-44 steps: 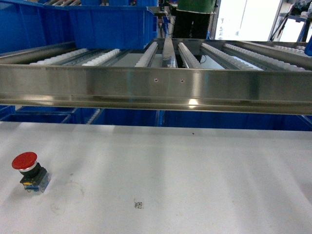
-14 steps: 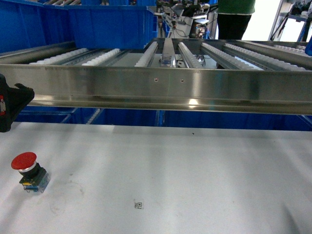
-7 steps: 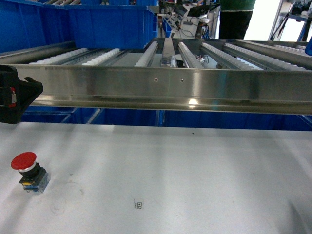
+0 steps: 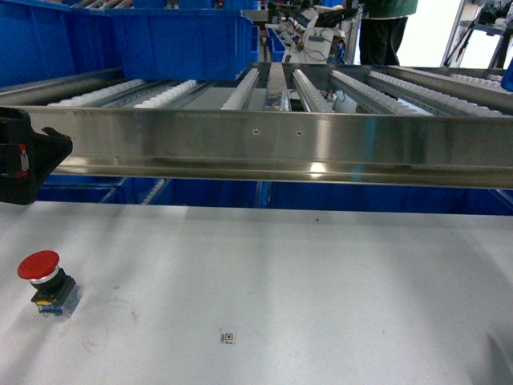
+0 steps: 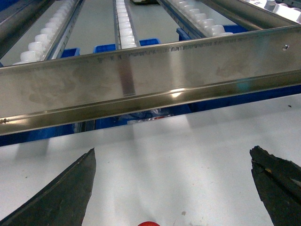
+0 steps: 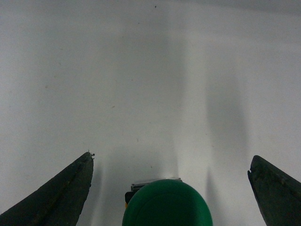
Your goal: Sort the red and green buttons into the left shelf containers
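At the head view's left edge, the left gripper [image 5: 171, 188] has edged slightly rightward.

A red button [image 4: 46, 282] sits alone at the near left of the white surface [image 4: 321, 281]. Above it at the left edge hangs the left gripper [image 4: 24, 164], black, before a steel roller rack [image 4: 272, 144]. Blue bins [image 4: 120, 40] stand behind.

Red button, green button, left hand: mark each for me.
Red button [image 4: 39, 265], head view, on the cap.
Green button [image 6: 167, 205], right wrist view, on the cap.
Left hand [image 5: 171, 188], left wrist view, midway between fingertips.
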Robot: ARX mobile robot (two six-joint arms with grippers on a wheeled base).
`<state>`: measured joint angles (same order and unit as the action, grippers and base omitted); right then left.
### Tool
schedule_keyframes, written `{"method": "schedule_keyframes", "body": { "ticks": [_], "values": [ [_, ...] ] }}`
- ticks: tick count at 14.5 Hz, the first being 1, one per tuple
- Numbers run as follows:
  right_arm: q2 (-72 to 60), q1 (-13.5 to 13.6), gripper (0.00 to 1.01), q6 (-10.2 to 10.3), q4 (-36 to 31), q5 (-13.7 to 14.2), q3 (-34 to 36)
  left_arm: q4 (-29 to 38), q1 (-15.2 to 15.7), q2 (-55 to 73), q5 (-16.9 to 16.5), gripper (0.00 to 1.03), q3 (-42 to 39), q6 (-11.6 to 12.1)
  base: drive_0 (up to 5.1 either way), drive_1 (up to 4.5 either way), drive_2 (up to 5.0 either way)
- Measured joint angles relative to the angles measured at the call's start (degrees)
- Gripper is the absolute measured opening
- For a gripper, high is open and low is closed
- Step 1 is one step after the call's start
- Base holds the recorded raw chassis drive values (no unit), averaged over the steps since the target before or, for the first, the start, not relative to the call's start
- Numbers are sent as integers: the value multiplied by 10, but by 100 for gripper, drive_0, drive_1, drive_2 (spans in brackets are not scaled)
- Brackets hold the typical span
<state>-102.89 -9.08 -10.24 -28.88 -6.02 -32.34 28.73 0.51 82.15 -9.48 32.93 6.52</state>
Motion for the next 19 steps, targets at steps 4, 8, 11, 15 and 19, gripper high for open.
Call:
{"method": "schedule_keyframes", "body": {
  "ticks": [4,8,11,15,19],
  "values": [
    [-50,0,98,-9,-30,16,12,0,0,0,0,98,0,0,0,0,0],
    [-86,-17,91,-25,-60,18,15,0,0,0,0,98,0,0,0,0,0],
    [-93,-22,59,-26,-71,14,15,0,0,0,0,98,0,0,0,0,0],
    [-94,-14,36,-26,-85,10,22,0,0,0,0,98,0,0,0,0,0],
    [-13,-23,35,-13,-144,-10,109,0,0,0,0,98,0,0,0,0,0]
  ]
}}
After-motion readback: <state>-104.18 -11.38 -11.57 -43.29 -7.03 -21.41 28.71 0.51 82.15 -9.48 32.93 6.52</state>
